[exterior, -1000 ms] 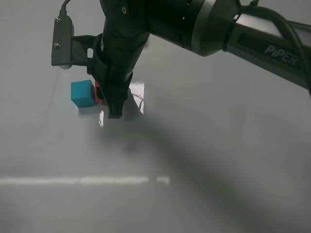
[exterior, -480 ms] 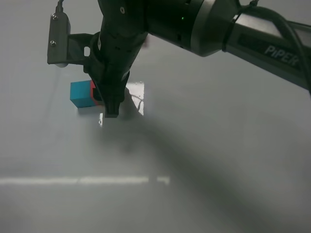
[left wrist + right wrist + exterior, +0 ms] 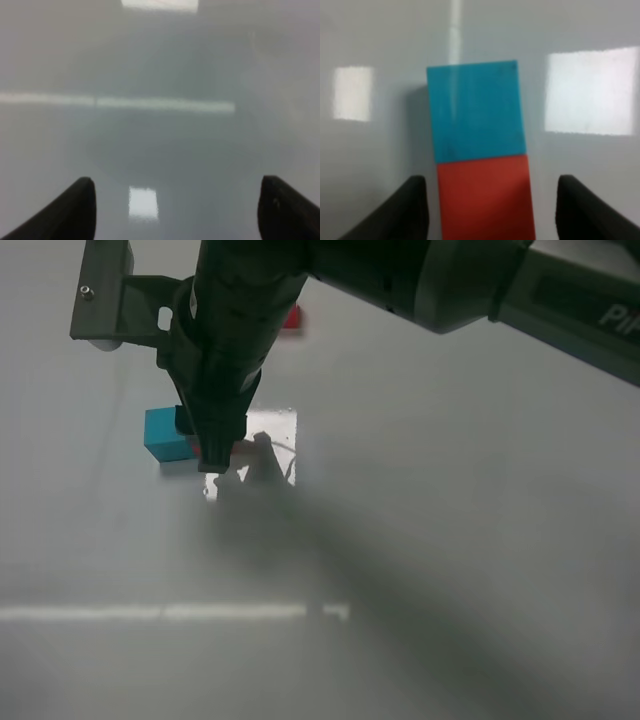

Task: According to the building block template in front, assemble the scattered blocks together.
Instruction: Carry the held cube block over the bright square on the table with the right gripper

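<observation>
straddling red cube [image 3: 485, 200] flush w/ teal cube [image 3: 475, 110]: r claw [image 3: 491, 187] wide, arm [image 3: 400, 280] masking template [image 3: 291, 318]

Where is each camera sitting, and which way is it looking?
Exterior high: mounted high, looking down at the table; the right arm and right tool show over the teal block.
Left wrist: on the left arm, facing the table; only the open left tool shows.
Right wrist: on the right arm, looking down at the teal block touching the red block; its fingers show.
Shared: high and right wrist views both see the teal block.
</observation>
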Motion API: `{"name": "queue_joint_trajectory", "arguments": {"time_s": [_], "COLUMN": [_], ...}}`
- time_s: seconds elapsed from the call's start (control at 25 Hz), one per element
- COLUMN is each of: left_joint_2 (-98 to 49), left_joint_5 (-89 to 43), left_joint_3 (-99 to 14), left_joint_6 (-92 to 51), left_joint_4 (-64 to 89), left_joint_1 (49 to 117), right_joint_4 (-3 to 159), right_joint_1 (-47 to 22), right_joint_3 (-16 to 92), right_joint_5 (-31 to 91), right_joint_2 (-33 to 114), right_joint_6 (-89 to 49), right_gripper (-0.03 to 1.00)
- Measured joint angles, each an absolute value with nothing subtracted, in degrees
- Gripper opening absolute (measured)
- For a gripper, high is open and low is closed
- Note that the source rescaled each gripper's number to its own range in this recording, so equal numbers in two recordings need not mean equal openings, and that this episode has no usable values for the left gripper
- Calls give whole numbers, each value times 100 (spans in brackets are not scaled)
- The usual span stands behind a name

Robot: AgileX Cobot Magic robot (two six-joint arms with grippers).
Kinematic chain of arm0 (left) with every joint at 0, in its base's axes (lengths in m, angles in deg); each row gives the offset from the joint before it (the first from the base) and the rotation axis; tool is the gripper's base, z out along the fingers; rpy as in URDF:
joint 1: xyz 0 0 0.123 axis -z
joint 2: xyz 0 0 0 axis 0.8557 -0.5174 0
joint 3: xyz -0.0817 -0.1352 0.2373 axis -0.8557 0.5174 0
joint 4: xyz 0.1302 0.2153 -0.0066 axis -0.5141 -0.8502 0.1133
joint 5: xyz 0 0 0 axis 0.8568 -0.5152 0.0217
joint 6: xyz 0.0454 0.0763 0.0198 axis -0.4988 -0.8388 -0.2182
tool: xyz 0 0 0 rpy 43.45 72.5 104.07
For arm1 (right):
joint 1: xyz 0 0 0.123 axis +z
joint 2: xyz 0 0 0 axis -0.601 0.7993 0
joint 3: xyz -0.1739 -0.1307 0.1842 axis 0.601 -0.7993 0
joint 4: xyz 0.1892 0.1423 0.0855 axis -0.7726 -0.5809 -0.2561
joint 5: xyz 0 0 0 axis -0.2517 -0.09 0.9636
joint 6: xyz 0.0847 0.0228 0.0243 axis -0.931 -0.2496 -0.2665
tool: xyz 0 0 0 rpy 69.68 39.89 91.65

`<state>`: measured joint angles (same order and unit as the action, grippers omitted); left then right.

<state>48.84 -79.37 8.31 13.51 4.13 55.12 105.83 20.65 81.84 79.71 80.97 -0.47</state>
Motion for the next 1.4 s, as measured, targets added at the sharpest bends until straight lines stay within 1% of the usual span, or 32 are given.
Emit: {"name": "queue_joint_trajectory", "arguments": {"time_s": [0.04,0.16,0.28,0.72,1.04,1.24,1.4], "left_joint_2": [4884,4884,4884,4884,4884,4884,4884], "left_joint_5": [-7937,-7937,-7937,-7937,-7937,-7937,-7937], "left_joint_3": [831,831,831,831,831,831,831], "left_joint_6": [1351,1385,1351,1351,1351,1351,1351], "left_joint_4": [413,413,413,413,413,413,413], "left_joint_1": [5512,5512,5512,5512,5512,5512,5512], "right_joint_4": [10559,10474,10444,10349,10349,10349,10349], "right_joint_1": [2090,2095,2095,2095,2095,2095,2095], "right_joint_3": [8184,8184,8184,8184,8184,8184,8184], "right_joint_5": [7902,7814,7737,7320,7320,7367,7489], "right_joint_2": [8090,8084,8083,8215,8217,8217,8217], "right_joint_6": [-65,-82,-83,-93,-101,-694,-828], "right_gripper": [54,60,61,61,61,60,60]}}
